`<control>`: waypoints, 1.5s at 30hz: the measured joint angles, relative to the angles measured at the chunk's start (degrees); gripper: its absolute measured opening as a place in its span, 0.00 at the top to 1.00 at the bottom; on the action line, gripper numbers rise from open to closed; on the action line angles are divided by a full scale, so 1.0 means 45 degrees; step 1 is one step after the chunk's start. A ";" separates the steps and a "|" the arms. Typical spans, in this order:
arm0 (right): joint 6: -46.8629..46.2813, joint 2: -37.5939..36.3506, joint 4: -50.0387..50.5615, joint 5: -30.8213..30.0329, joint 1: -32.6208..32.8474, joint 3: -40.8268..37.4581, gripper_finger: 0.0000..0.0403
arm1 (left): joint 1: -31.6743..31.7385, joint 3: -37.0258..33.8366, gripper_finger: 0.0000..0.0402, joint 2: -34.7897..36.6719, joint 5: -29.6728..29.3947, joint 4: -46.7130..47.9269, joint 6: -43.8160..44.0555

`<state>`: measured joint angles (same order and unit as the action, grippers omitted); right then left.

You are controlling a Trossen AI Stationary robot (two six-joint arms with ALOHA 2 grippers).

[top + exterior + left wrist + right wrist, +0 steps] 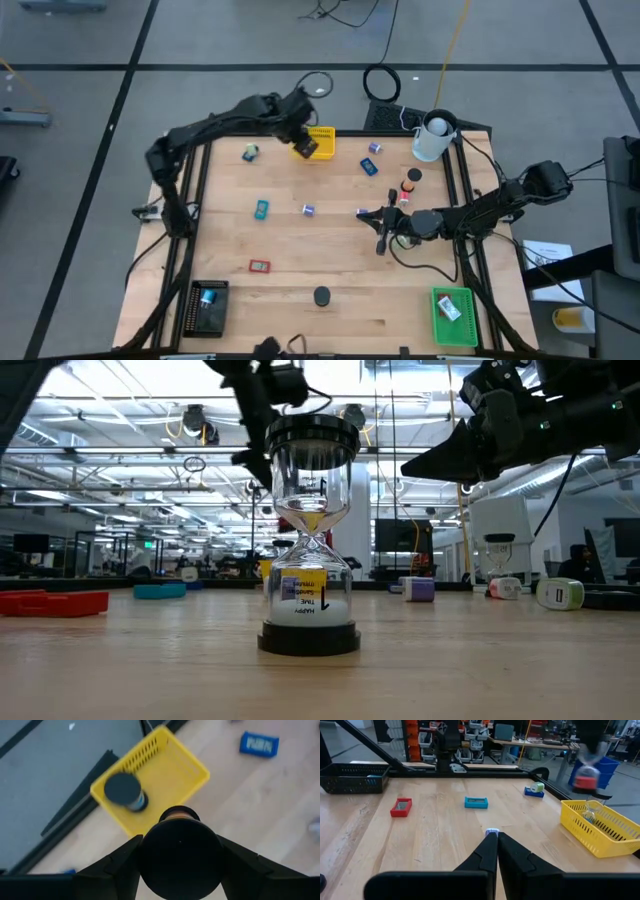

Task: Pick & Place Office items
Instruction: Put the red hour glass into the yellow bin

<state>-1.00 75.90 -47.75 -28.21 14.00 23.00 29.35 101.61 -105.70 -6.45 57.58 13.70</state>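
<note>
1. Left gripper (303, 143) positioned over the yellow mesh tray (322, 141) at the far edge of the table (330, 270); fingers clamped on a black-capped hourglass (180, 851), held directly above the tray.
2. Second black-capped item (125, 792) lying inside the yellow tray, seen in the left wrist view.
3. Right gripper (381, 240) near the table's middle-right, above the wood, fingers pressed together, nothing between them.
4. Another hourglass (309, 535) standing upright on the near part of the table, close to the low camera; visible from above as a black round cap (321, 296).
5. Loose items on the wood: red block (259, 265) toward the near left, teal block (261, 209) at centre-left, small purple-white piece (308, 210) at centre, blue block (369, 167) beside the yellow tray.
6. Black mesh tray (206, 306) at the near-left corner, holding a blue item.
7. Green mesh tray (455, 314) at the near-right corner, holding a white item.
8. White cup (432, 138) at the far right corner.
</note>
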 joint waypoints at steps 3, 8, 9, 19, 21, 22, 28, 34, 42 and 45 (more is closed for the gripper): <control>0.0001 0.0000 0.0000 0.0001 0.0000 0.0000 0.98 | 0.0144 0.1184 0.46 -0.0924 -0.0001 -0.0056 -0.0083; 0.0001 0.0000 0.0000 0.0001 0.0000 0.0000 0.98 | 0.0592 0.3188 0.44 -0.2366 0.0397 0.0020 -0.0156; 0.0001 0.0000 0.0002 0.0001 0.0000 0.0000 0.98 | 0.0675 0.3591 0.43 -0.2658 0.0502 0.0090 -0.0199; 0.0044 0.0000 0.0000 0.0001 0.0000 0.0000 0.98 | 0.1188 0.5410 0.46 -0.4671 0.0745 0.0677 -0.0732; 0.0044 0.0000 0.0005 0.0010 0.0000 0.0000 0.98 | 0.1215 0.5410 0.44 -0.4871 0.0635 0.0592 -0.0865; 0.0039 0.0000 0.0006 0.0053 0.0000 0.0000 0.98 | 0.1209 0.5410 0.43 -0.4967 0.0488 0.0584 -0.0940; 0.0041 0.0000 0.0023 0.0676 0.0004 0.0000 0.98 | 0.1203 0.5410 0.46 -0.5246 -0.0141 0.0455 -0.1019; 0.0044 0.0000 0.0005 0.0671 0.0000 0.0000 0.98 | 0.1198 0.5420 0.44 -0.5490 -0.0414 0.0181 -0.0978; 0.0039 0.0000 0.0001 0.0671 0.0000 -0.0001 0.98 | 0.1115 0.5410 0.46 -0.6124 -0.0366 0.0020 -0.1129; 0.0039 0.0000 0.0000 0.0671 0.0000 -0.0002 0.98 | 0.1115 0.5410 0.46 -0.6147 -0.0373 0.0061 -0.1134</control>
<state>-0.82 75.90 -47.75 -25.19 14.00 22.99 34.37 125.95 -133.36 -8.13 57.86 8.60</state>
